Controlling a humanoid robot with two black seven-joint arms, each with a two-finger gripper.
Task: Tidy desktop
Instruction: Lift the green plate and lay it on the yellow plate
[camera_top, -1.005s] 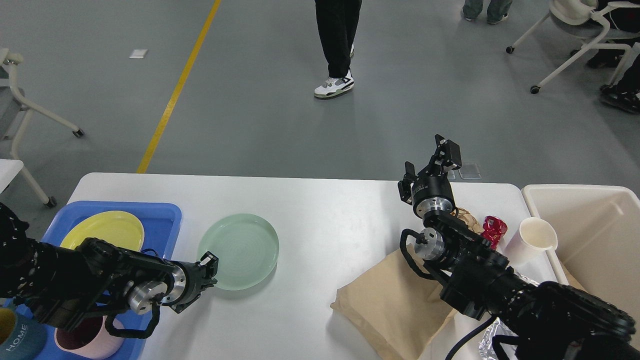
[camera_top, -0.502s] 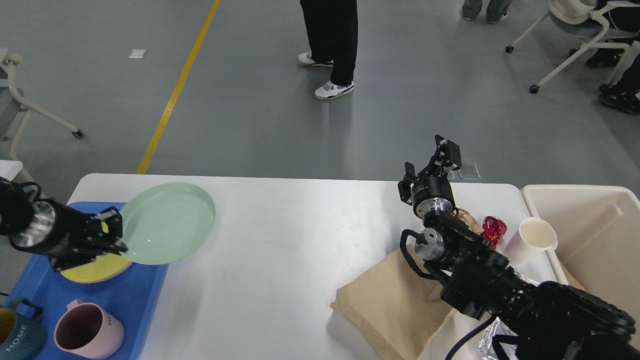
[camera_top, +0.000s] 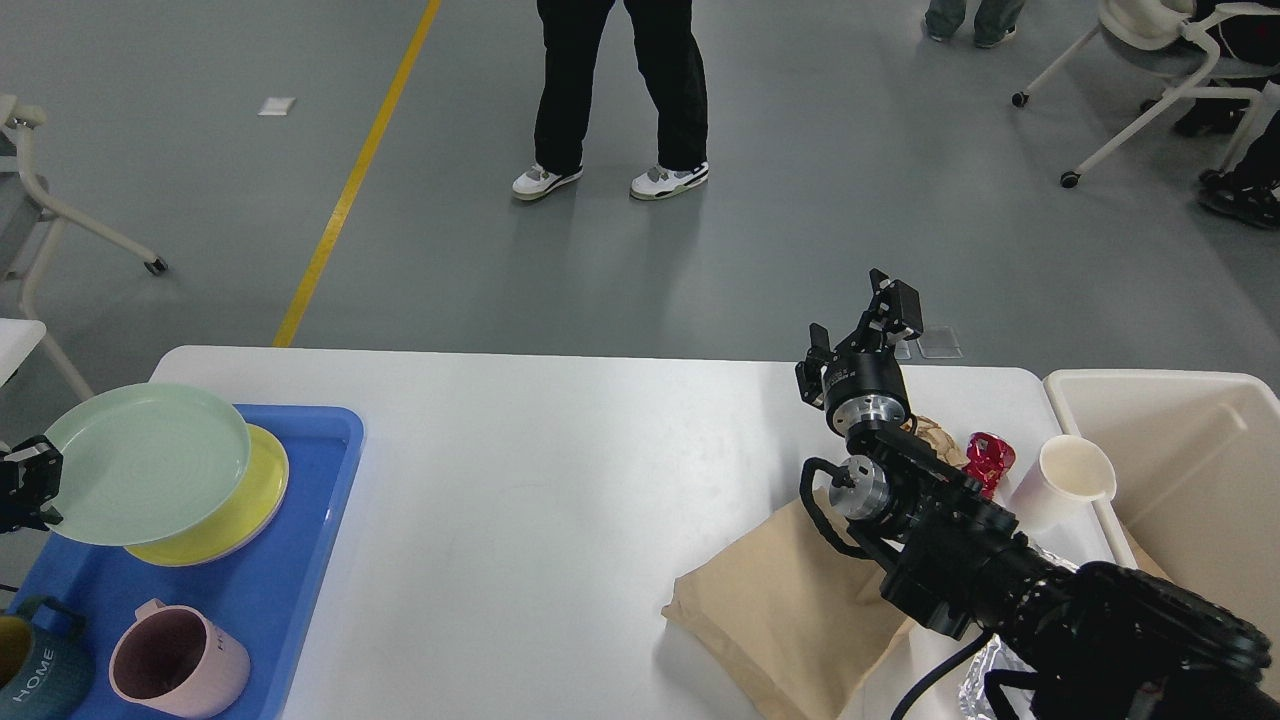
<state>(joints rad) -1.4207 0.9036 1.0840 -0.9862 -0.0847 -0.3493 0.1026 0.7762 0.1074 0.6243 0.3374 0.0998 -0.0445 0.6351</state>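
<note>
The white desktop fills the lower view. My left gripper is at the far left edge, shut on the left rim of a pale green plate. It holds the plate over a yellow plate lying in the blue tray; I cannot tell whether the two plates touch. My right gripper is open and empty, raised above the desktop's back right part. Below its arm lie a brown paper bag, a crumpled red wrapper and a white paper cup.
A pink mug and a teal mug marked HOME stand in the tray's front. A cream bin stands at the right end. Crumpled brown paper and foil lie by my right arm. A person stands beyond the table.
My left gripper took the green plate from the middle of the desktop and carried it left, over the yellow plate in the tray. The right arm has not moved. The person stepped left.
</note>
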